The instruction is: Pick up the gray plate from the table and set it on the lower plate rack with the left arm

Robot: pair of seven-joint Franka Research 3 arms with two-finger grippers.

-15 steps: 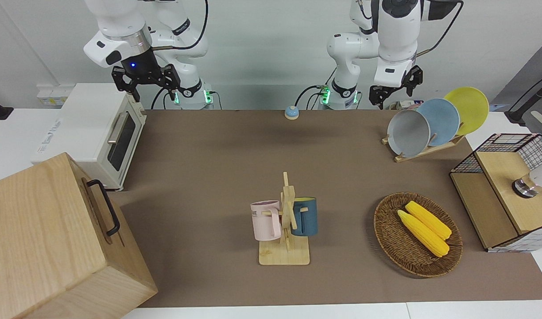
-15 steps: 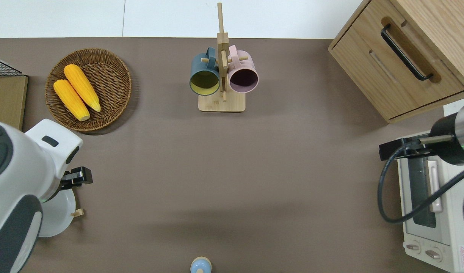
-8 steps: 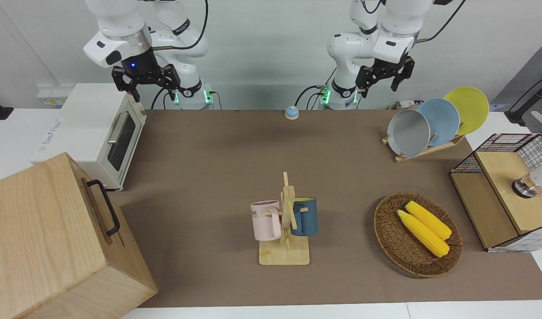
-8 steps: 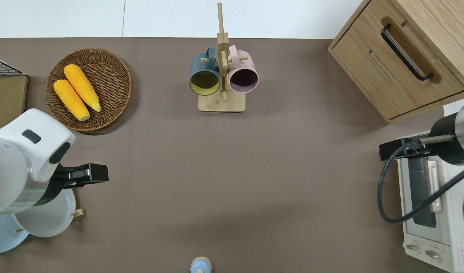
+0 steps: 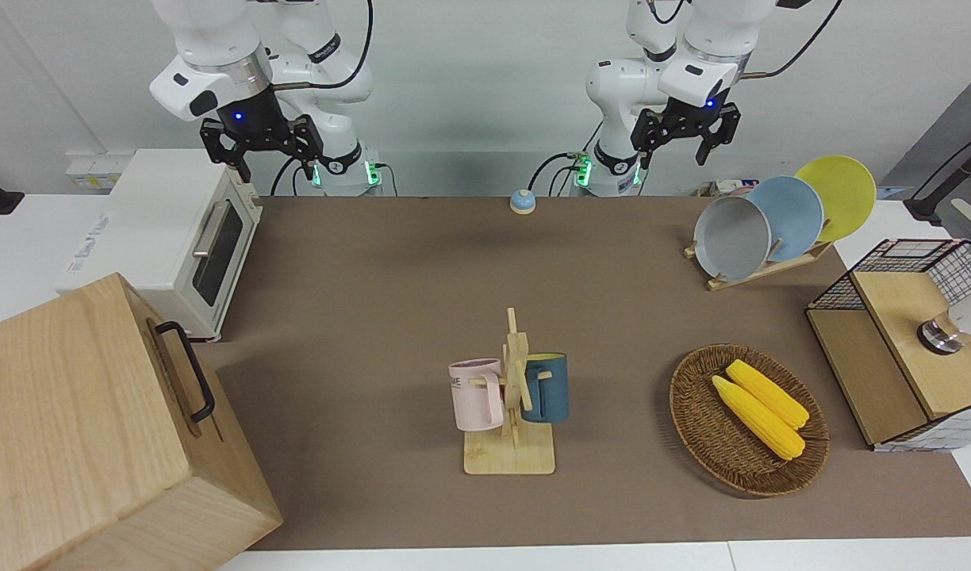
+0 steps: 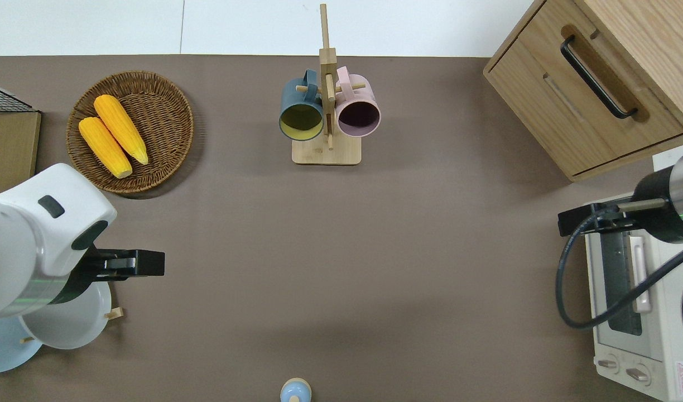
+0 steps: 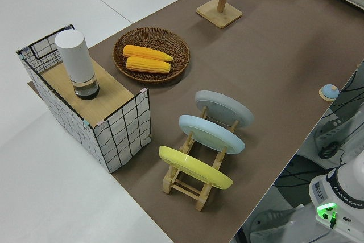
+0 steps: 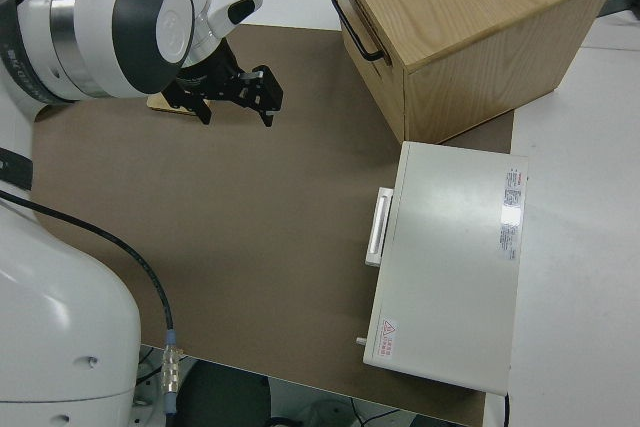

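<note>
The gray plate (image 5: 731,238) (image 6: 68,326) (image 7: 224,108) leans in the lowest slot of the light-wood plate rack (image 5: 763,270) (image 7: 190,183), at the left arm's end of the table (image 5: 422,301). My left gripper (image 5: 674,149) (image 6: 132,263) hangs high and open with nothing in it. It is over bare table by the plate's rim and clear of the plate. My right gripper (image 5: 259,151) (image 8: 235,95) is parked, open and empty.
A sky-blue plate (image 5: 788,216) and a yellow plate (image 5: 838,194) fill the rack's higher slots. A wicker basket (image 5: 696,428) of corn, a wire-sided shelf (image 5: 906,349), a mug tree (image 5: 511,456), a toaster oven (image 5: 176,238), a wooden cabinet (image 5: 81,444) and a small bell (image 5: 522,201) stand around.
My left gripper has risen away from the rack and swung toward the table's middle, turning as it went. The gray plate stayed in the rack. The right arm has not moved.
</note>
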